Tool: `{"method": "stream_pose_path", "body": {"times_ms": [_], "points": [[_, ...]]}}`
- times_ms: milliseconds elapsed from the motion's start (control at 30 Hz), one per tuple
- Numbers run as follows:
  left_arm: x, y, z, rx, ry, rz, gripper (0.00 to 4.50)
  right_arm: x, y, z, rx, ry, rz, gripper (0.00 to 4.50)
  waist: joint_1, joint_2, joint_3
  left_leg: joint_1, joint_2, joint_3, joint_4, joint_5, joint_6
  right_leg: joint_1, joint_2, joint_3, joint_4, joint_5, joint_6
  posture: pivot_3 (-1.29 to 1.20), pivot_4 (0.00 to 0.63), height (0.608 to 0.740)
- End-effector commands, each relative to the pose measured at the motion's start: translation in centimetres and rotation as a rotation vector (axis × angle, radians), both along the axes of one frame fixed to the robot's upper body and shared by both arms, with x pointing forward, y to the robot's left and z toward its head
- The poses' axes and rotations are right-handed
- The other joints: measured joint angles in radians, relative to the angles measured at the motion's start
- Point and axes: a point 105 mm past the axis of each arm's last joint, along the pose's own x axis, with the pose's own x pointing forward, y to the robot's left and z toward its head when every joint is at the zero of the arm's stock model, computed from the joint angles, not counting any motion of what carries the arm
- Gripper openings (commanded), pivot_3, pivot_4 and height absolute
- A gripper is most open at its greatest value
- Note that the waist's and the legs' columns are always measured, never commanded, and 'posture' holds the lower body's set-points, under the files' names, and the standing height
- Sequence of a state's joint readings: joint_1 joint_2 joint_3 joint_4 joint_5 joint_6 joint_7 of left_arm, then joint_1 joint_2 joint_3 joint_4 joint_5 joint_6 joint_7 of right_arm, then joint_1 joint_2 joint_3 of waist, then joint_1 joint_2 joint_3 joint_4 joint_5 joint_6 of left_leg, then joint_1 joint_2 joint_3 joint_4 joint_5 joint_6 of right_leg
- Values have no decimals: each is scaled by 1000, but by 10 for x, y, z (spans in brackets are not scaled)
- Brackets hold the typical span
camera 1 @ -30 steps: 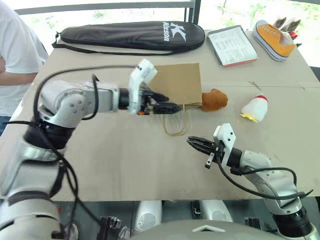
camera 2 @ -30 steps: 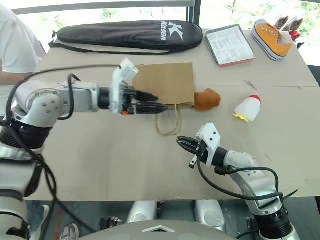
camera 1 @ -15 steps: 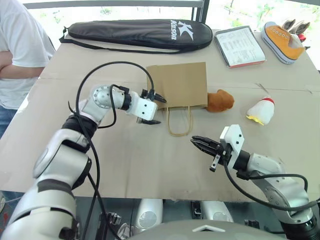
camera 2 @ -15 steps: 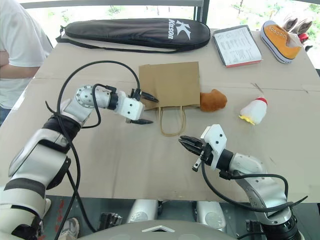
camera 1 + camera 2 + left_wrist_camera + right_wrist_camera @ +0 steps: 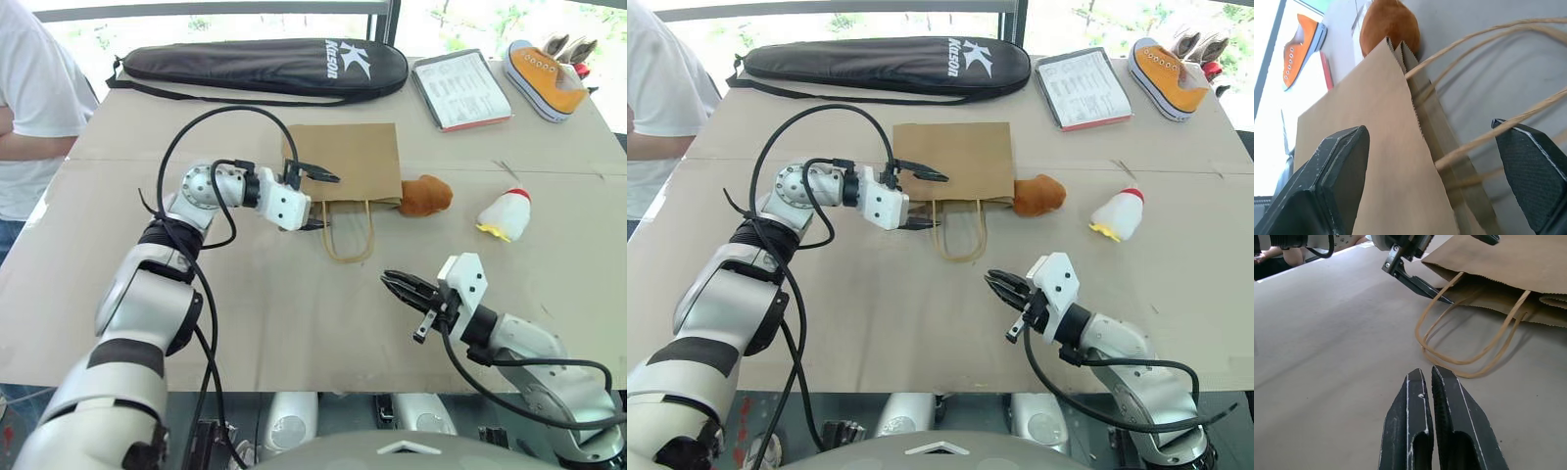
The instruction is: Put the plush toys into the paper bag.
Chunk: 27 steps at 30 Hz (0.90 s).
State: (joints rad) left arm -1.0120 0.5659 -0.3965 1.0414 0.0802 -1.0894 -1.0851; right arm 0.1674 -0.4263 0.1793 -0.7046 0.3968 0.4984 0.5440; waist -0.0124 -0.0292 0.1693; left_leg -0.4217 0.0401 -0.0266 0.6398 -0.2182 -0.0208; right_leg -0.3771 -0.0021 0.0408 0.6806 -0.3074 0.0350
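White "Kason" lettering is showing on the black racket case (image 5: 260,66). The left gripper (image 5: 315,199) is gaping wide around the paper bag (image 5: 348,164) mouth; the right gripper (image 5: 402,286) is staying closed, empty.

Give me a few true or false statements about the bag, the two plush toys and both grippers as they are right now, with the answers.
1. The paper bag lies flat on the table. True.
2. The left gripper is open with its fingers either side of the bag's mouth edge. True.
3. The right gripper holds the white plush toy. False: it is shut on nothing, and that toy lies on the table to its far right.
4. The orange-brown plush toy is inside the bag. False: it lies outside, against the bag's corner.
5. The bag's handles lie on the table toward the robot. True.
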Motion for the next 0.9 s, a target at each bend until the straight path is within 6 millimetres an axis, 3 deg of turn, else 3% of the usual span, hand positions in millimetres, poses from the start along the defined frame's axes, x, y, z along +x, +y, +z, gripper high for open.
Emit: {"method": "stream_pose_path", "body": {"times_ms": [33, 100, 200, 367, 400, 433, 467, 700, 900], "points": [[0, -6, 13, -47, -52, -16, 4323, -3, 1, 14, 15, -60, 5, 0, 0, 0, 0, 0, 0, 0, 0, 0, 0, 0, 0, 0, 0, 0, 0, 0, 150, 740], [-1, -7, 11, -42, -55, -22, 4323, -3, -1, 13, 8, -56, 1, 0, -1, 0, 0, 0, 0, 0, 0, 0, 0, 0, 0, 0, 0, 0, 0, 0, 150, 740], [0, -9, 10, -114, 55, 11, 3214, -1, -2, 14, 5, -62, -10, 0, -2, 0, 0, 0, 0, 0, 0, 0, 0, 0, 0, 0, 1, 0, 0, 0, 150, 740], [7, -11, 40, -460, 618, 164, 1073, 5, 0, 19, 6, -102, -31, 0, -5, 0, 0, -1, 1, -2, 4, 0, 0, 0, 0, -1, 6, 0, 0, 0, 150, 740], [4, -11, 44, -494, 707, 182, 434, 8, 1, 20, -1, -111, -39, 0, -5, 0, 0, 0, 1, -2, 6, 0, 0, 0, 0, -2, 8, 0, 0, 0, 150, 740], [1, -11, 47, -516, 768, 197, 235, 12, 2, 20, -9, -121, -47, 0, -7, 0, 0, 0, 1, -2, 6, 0, 0, 0, 0, -2, 9, 0, 0, 0, 150, 740], [-2, -11, 51, -537, 818, 210, 74, 15, 3, 22, -15, -133, -56, 0, -11, 0, 1, 0, 1, -3, 7, 0, 0, 0, 1, -2, 11, 0, 0, 0, 150, 740], [-21, -14, 68, -701, 1106, 346, 74, 48, 17, 39, -51, -213, -120, 0, -23, 1, 1, 6, 1, -7, 10, 0, 0, 2, 2, 2, 16, -3, 3, 0, 150, 740], [-39, -20, 56, -725, 1165, 415, 74, 63, 32, 48, -63, -234, -97, 0, -23, 1, 1, 5, 0, -7, 9, 0, 0, 1, 1, 3, 16, 0, 0, 0, 150, 740]]}}
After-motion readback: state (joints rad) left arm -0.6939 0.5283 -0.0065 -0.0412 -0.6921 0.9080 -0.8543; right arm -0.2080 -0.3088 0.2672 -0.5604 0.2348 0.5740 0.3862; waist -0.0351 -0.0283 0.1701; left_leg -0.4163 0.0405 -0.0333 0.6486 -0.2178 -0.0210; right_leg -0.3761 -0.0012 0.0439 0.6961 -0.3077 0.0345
